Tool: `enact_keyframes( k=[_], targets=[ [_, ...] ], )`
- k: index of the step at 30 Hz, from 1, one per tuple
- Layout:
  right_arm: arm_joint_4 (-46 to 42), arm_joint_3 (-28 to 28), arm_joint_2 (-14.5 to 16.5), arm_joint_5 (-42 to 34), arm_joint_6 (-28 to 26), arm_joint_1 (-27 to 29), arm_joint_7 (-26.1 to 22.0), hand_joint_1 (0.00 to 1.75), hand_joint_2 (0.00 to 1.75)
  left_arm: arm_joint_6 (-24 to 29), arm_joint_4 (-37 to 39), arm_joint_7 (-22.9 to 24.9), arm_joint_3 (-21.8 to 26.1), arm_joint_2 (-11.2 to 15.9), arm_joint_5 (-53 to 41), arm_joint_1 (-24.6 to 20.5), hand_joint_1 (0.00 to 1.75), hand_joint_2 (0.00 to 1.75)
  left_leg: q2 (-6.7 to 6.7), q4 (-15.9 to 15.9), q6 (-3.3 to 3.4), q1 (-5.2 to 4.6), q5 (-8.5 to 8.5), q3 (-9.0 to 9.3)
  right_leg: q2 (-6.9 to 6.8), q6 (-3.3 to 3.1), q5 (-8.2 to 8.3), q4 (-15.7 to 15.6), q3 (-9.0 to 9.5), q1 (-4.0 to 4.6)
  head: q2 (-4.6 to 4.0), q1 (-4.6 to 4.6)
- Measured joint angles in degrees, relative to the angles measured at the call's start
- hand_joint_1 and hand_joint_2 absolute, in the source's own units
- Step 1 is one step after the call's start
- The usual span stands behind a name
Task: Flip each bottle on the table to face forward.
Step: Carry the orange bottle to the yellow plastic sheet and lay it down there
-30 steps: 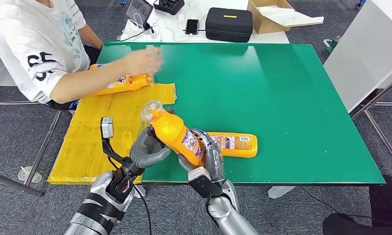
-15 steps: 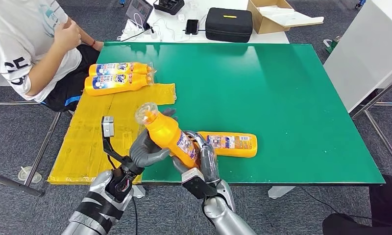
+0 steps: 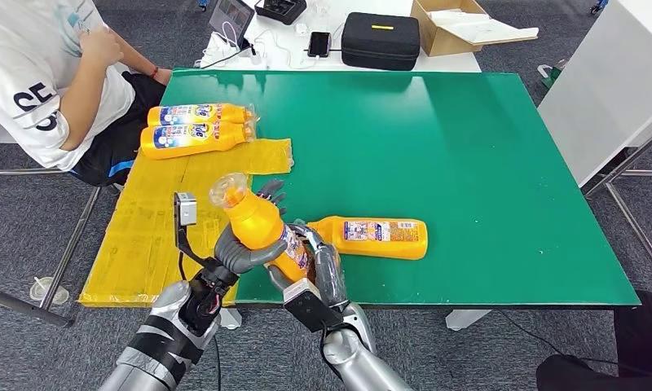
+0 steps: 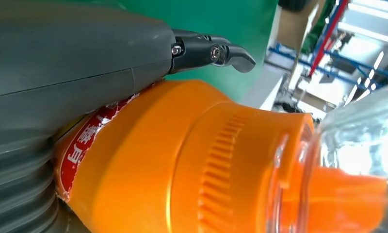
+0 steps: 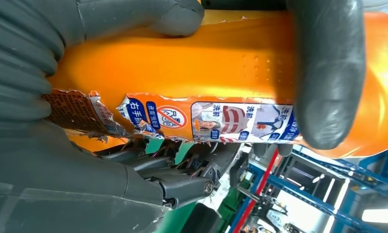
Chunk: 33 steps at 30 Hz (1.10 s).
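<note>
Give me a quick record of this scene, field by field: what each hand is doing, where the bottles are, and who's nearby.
held bottle: orange bottle, lifted off the table, tilted, clear cap end up
left hand: left hand grips the bottle's upper body near the neck
right hand: right hand grips its lower, labelled part
bottle on table: lying bottle on its side on the green table, label up
set-aside bottles: two bottles lying side by side at the table's far left corner
person: seated person at the left, hands off the table
</note>
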Motion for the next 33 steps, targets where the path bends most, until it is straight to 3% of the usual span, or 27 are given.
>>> enact_keyframes(
  k=[1, 2, 15, 16, 18, 20, 22, 33],
  targets=[
    [0.44, 0.01, 0.12, -0.09, 0.03, -0.16, 0.01, 1.71, 1.75, 0.36, 0.12, -0.07, 0.01, 0.00, -0.34, -0.02, 1.69, 1.75, 0.00, 0.00, 0.00, 0.00, 0.00, 0.00, 0.00, 0.00, 0.00, 0.00, 0.00, 0.00, 0.00, 0.00],
    [0.89, 0.01, 0.25, -0.17, 0.06, -0.32, 0.02, 1.71, 1.75, 0.45, 0.24, -0.09, 0.03, 0.00, -0.47, -0.03, 1.75, 1.75, 0.00, 0.00, 0.00, 0.00, 0.00, 0.00, 0.00, 0.00, 0.00, 0.00, 0.00, 0.00, -0.01, 0.00],
    [4.02, 0.23, 1.08, 0.09, 0.67, -1.67, -0.07, 1.68, 1.75, -2.71, 0.75, 2.07, 1.95, -0.07, 5.00, 0.41, 1.75, 1.75, 0.03, 0.00, 0.00, 0.00, 0.00, 0.00, 0.00, 0.00, 0.00, 0.00, -0.03, 0.00, -0.01, -0.01],
    [4.12, 0.22, 1.09, 0.21, 0.65, -1.69, -0.07, 1.62, 1.75, -2.77, 0.75, 2.26, 2.05, -0.07, 5.29, 0.48, 1.75, 1.75, 0.03, 0.00, 0.00, 0.00, 0.00, 0.00, 0.00, 0.00, 0.00, 0.00, -0.03, 0.00, -0.01, -0.01],
    [4.30, 0.21, 1.09, 0.38, 0.63, -1.76, -0.08, 0.84, 1.75, -2.80, 0.75, 2.44, 2.17, -0.07, 5.58, 0.59, 1.75, 1.75, 0.03, 0.00, 0.00, 0.00, 0.00, 0.00, 0.00, 0.00, 0.00, 0.00, -0.03, 0.00, -0.01, -0.01],
    [4.45, 0.21, 1.09, 0.56, 0.62, -1.81, -0.08, 0.07, 0.87, -2.79, 0.74, 2.51, 2.32, -0.09, 5.61, 0.62, 1.75, 1.75, 0.03, 0.00, 0.00, 0.00, 0.00, 0.00, 0.00, 0.00, 0.00, 0.00, -0.03, 0.00, -0.01, -0.01],
    [4.56, 0.19, 1.08, 0.63, 0.70, -1.81, -0.08, 0.00, 0.00, -2.65, 0.70, 2.51, 2.57, -0.16, 5.60, 0.56, 1.75, 1.75, 0.03, 0.00, 0.00, 0.00, 0.00, 0.00, 0.00, 0.00, 0.01, 0.00, -0.02, 0.00, -0.01, -0.01],
    [1.55, -2.01, 1.07, -4.70, 9.47, -0.85, -0.07, 0.00, 0.00, 1.22, -0.98, 0.67, 3.40, -0.46, 3.66, 0.72, 1.75, 1.75, 0.02, 0.00, 0.00, 0.00, 0.00, -0.01, 0.00, 0.00, 0.01, 0.00, -0.03, 0.00, -0.01, -0.01]
  ],
)
